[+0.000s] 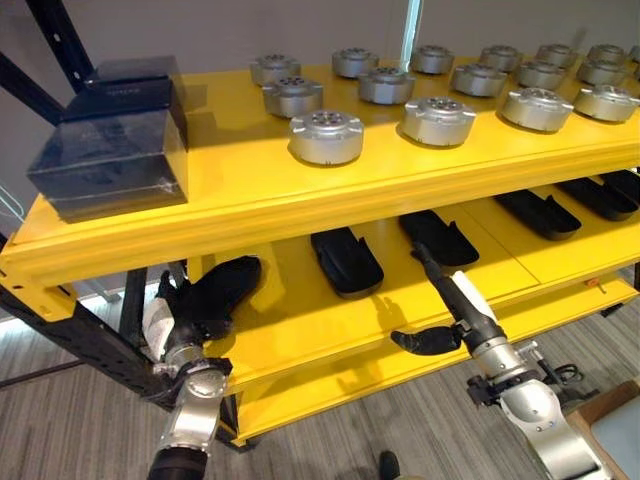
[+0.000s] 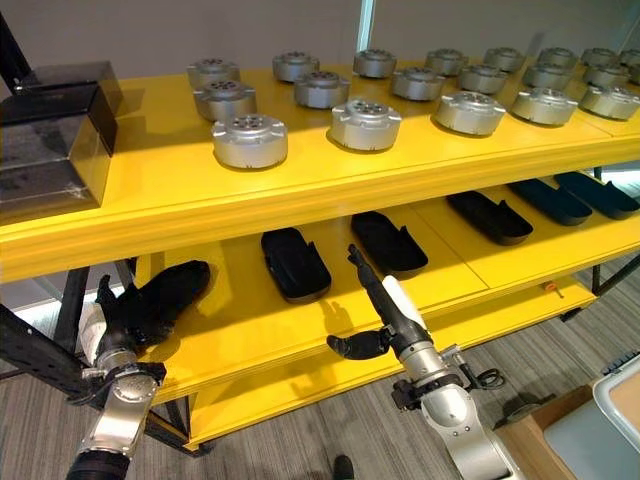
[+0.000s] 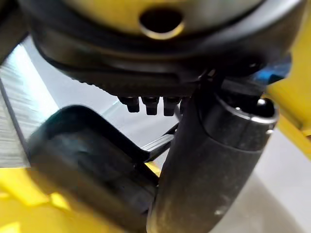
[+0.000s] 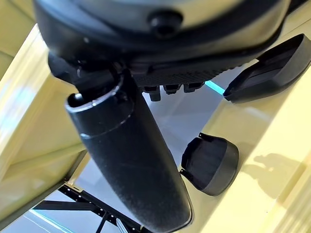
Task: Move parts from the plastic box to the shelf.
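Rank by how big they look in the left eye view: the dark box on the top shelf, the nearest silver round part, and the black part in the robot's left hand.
1. Dark box, clearly largest.
2 and 3. Black part in the left hand and silver round part look alike; the black part is partly covered and farther from the camera, so unranked.

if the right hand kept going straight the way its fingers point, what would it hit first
Most likely the black part lying on the lower yellow shelf. The right hand has straight fingers aimed up and back toward that part's near end. Depth is unclear, so it might pass just above it.
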Available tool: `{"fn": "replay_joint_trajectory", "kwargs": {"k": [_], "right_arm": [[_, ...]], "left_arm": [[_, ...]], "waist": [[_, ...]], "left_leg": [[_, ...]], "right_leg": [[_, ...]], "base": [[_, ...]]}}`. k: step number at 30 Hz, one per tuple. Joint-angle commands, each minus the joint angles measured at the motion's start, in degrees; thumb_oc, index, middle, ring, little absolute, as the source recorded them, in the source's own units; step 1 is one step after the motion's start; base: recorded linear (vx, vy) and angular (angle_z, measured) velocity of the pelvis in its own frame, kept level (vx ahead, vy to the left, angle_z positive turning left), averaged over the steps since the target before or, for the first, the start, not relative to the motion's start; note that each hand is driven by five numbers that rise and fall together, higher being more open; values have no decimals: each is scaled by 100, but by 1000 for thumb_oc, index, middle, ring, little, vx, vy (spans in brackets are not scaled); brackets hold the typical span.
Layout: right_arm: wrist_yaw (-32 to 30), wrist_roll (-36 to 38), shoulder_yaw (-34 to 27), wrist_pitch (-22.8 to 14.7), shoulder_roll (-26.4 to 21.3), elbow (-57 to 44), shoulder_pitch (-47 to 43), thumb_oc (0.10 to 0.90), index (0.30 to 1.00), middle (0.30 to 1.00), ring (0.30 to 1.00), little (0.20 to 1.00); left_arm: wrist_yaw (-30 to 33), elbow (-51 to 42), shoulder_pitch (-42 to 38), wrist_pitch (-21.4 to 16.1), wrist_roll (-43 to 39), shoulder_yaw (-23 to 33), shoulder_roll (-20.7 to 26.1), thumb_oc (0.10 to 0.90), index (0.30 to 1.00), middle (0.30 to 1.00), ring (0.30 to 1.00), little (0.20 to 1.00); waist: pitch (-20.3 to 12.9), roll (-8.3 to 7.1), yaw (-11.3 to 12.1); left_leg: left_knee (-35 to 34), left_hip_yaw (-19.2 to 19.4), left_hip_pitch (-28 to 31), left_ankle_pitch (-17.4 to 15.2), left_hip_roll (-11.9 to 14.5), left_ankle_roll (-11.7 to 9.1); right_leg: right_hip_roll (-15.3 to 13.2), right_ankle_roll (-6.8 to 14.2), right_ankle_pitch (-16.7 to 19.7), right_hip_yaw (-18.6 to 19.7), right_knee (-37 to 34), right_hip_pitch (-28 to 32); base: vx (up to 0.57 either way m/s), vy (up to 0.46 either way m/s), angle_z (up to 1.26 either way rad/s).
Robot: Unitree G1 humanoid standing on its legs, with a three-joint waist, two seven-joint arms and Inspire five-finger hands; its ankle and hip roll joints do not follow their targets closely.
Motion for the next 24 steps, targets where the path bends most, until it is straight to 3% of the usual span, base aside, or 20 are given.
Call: {"fn": "replay_joint_trajectory", "kwargs": {"k": [1, 13, 24], "right_arm": [[-207, 278, -311, -397, 1, -801, -451, 900, 1000, 1000, 1000, 1000], [-230, 274, -309, -390, 26, -802, -415, 900, 1000, 1000, 1000, 1000], [-289, 290, -324, -346, 46, -840, -316, 900, 1000, 1000, 1000, 1000]], "left_arm": [[379, -445, -1050, -565, 451, 304, 826, 900, 1000, 1000, 1000, 1000], [268, -589, -1083, -693, 250, 102, 702, 900, 1000, 1000, 1000, 1000], [2, -387, -959, -878, -790, -164, 373, 900, 1000, 1000, 1000, 1000]], "waist": [[-134, -163, 45], [-93, -161, 22], [-48, -130, -35]], "left_leg": [[41, -143, 219, -101, -33, 11], [45, -155, 217, -89, -24, 10], [47, -148, 247, -114, 1, 10]], "right_leg": [[-384, 356, -485, -403, 234, 500], [-372, 337, -488, -408, 246, 509], [-337, 331, -507, -385, 216, 547]], "base": [[0, 0, 0], [0, 0, 0], [0, 0, 0]]}}
